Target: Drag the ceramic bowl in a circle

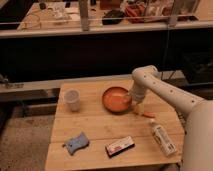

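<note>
Camera view: ceramic bowl (116, 99) mid-table, right of white cup (73, 100); gripper (131, 102) down at bowl's right rim, touching it, grip state cannot tell; sponge (76, 143), packet (119, 146), bottle (162, 137) nearer front edge

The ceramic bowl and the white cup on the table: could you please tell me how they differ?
The ceramic bowl is orange-brown, wide and shallow; the white cup is pale, narrower and taller. The bowl sits near the table's middle with the gripper at its right rim; the cup stands apart on the left, untouched. Both sit upright on the wooden table.
</note>
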### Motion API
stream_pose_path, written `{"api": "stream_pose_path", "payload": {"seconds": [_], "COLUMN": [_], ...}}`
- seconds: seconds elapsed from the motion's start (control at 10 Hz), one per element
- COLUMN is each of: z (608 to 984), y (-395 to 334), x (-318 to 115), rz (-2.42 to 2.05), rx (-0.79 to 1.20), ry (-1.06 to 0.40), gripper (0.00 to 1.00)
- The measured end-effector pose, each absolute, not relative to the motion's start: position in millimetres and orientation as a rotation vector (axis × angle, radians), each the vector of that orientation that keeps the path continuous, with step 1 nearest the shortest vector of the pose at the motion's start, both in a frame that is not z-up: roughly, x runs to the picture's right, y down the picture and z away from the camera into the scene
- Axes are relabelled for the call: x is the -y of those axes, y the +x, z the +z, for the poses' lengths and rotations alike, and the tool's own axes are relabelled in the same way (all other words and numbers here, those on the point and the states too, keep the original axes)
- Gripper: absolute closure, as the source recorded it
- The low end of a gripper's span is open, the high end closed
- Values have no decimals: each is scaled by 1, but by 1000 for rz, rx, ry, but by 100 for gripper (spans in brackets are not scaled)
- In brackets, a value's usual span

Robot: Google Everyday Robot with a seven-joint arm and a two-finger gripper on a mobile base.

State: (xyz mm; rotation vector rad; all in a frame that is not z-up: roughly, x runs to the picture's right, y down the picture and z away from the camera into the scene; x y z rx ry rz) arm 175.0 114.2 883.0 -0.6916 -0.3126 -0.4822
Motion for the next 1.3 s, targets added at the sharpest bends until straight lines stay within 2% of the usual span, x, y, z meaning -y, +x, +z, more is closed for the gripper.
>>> {"api": "stream_pose_path", "payload": {"seconds": [0.1, 0.2, 0.4, 0.8, 1.3], "z": [887, 892, 901, 907, 902], "y": [169, 162, 158, 155, 156], "x": [-113, -112, -117, -124, -131], "rz": [-493, -504, -501, -488, -469], "rx": [323, 333, 346, 365, 366], "ry": [-693, -697, -713, -732, -747], "gripper": [21, 27, 28, 45, 91]}}
